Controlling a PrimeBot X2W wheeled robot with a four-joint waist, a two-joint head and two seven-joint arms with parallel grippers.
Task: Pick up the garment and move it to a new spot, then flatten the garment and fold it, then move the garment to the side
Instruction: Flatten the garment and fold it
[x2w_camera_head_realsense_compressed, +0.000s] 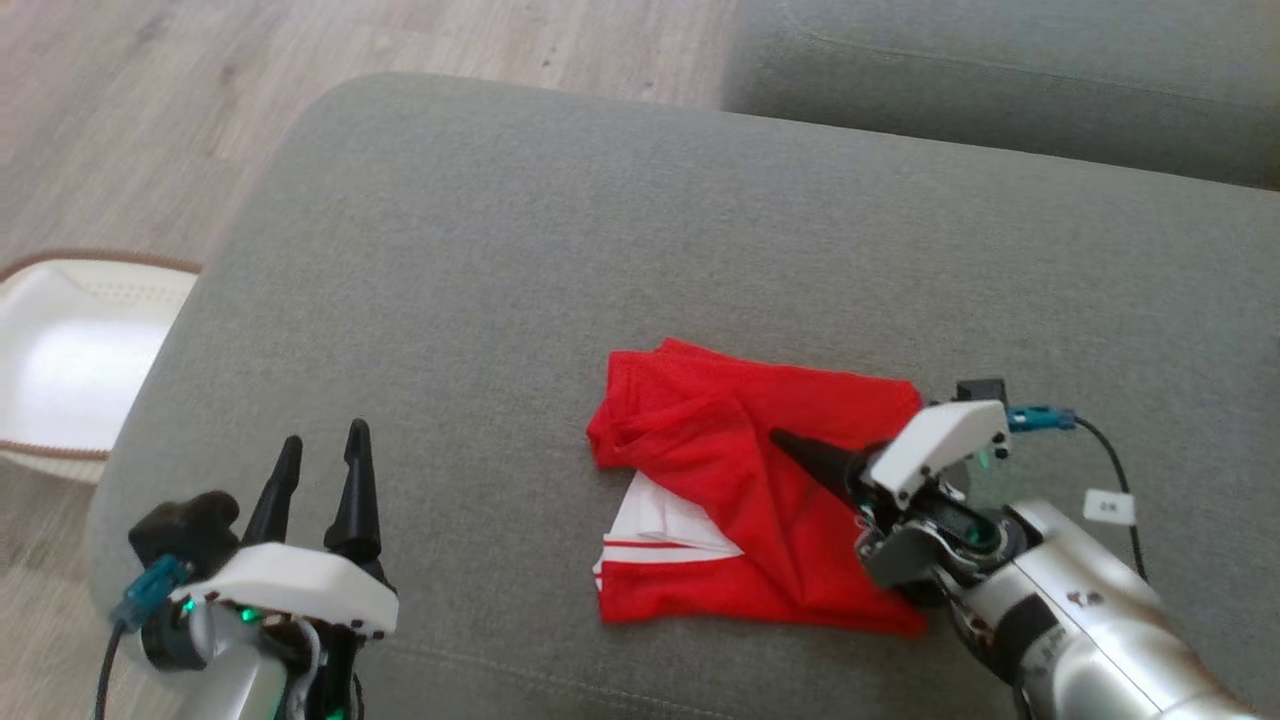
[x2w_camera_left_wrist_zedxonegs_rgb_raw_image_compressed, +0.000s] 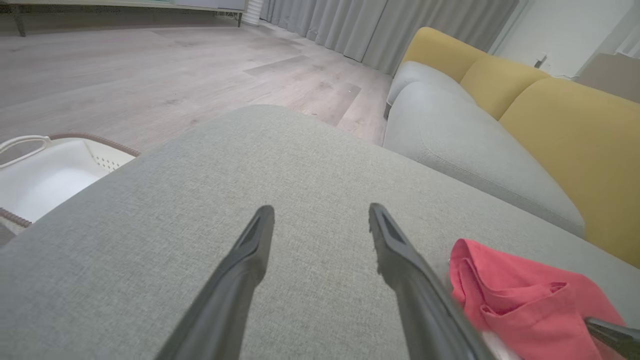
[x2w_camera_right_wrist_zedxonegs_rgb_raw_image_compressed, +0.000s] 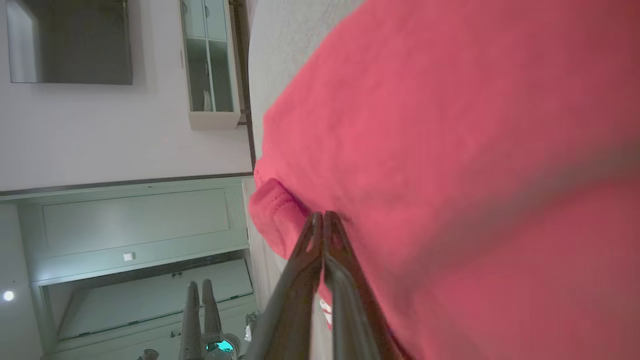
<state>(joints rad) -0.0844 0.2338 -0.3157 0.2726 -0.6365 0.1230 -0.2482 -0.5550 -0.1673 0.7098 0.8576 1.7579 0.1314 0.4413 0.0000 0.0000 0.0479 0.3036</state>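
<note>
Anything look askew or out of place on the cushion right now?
Nothing spilled or damaged. The red garment lies bunched and skewed on the grey cushion, a white striped layer poking out at its left edge. The right tool is shut on a fold near its middle; the left tool hangs open.

Head view: high, looking forward and steeply down on the grey sofa cushion (x2w_camera_head_realsense_compressed: 640, 250). Mid distance; the whole red garment (x2w_camera_head_realsense_compressed: 700, 440) fits, with the left hand (x2w_camera_head_realsense_compressed: 325, 433) at lower left and the right hand (x2w_camera_head_realsense_compressed: 780, 438) at lower right.

Left wrist view: low over the cushion, looking along its own fingers across it toward the wood floor (x2w_camera_left_wrist_zedxonegs_rgb_raw_image_compressed: 150, 65) and the yellow backrest (x2w_camera_left_wrist_zedxonegs_rgb_raw_image_compressed: 575, 140). It shares the white laundry basket (x2w_camera_head_realsense_compressed: 70, 360) and the garment's edge with the head view.

Right wrist view: rolled sideways, so the room's cabinet (x2w_camera_right_wrist_zedxonegs_rgb_raw_image_compressed: 210, 65) lies on its side. Very near the garment, which is blurred. The left hand shows at the bottom, as in the head view.
</note>
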